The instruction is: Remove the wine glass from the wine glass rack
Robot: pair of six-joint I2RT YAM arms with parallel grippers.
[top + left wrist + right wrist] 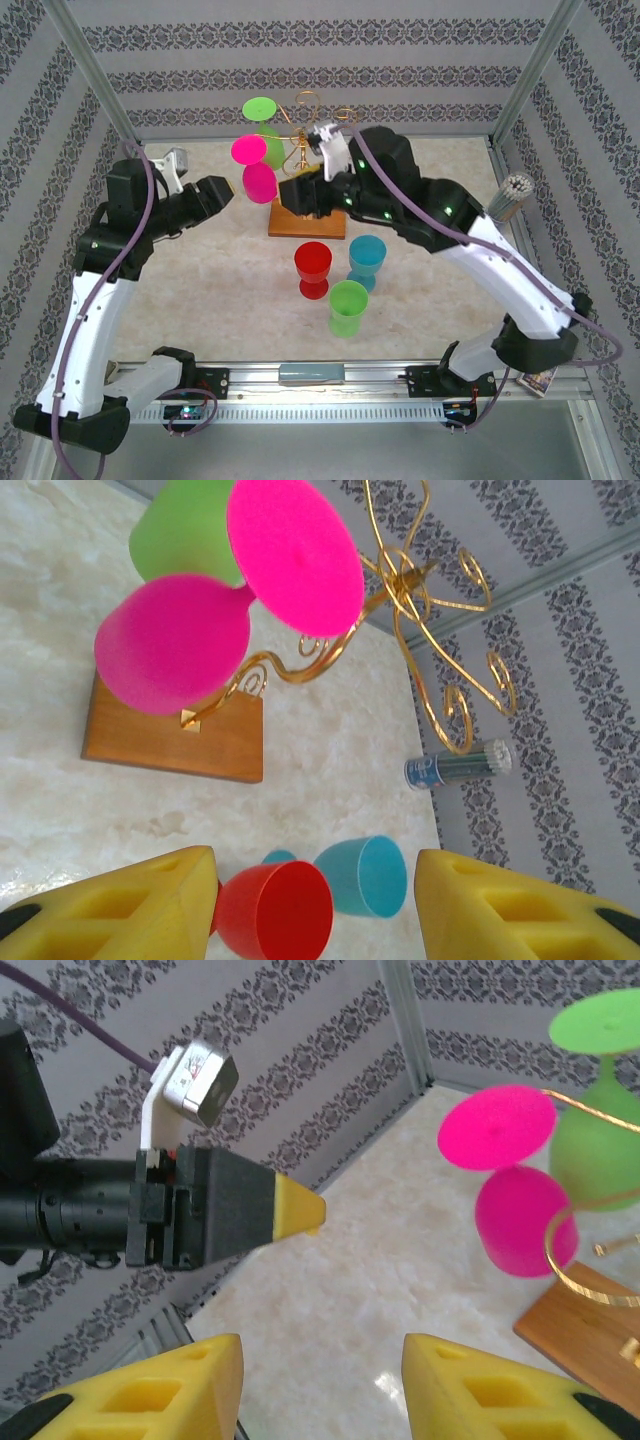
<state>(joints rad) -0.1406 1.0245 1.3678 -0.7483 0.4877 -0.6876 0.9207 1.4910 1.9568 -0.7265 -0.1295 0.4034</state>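
The left gripper [227, 190] and right gripper [320, 1352] are hovering open and empty at nine and three o'clock of the pink wine glass [259, 183], which is hanging beside a green wine glass [271, 148] on the wine glass rack [170, 742], neither yet removed.

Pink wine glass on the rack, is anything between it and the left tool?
Nothing visible does: bare tabletop separates the left tool from the pink wine glass hanging on the rack.
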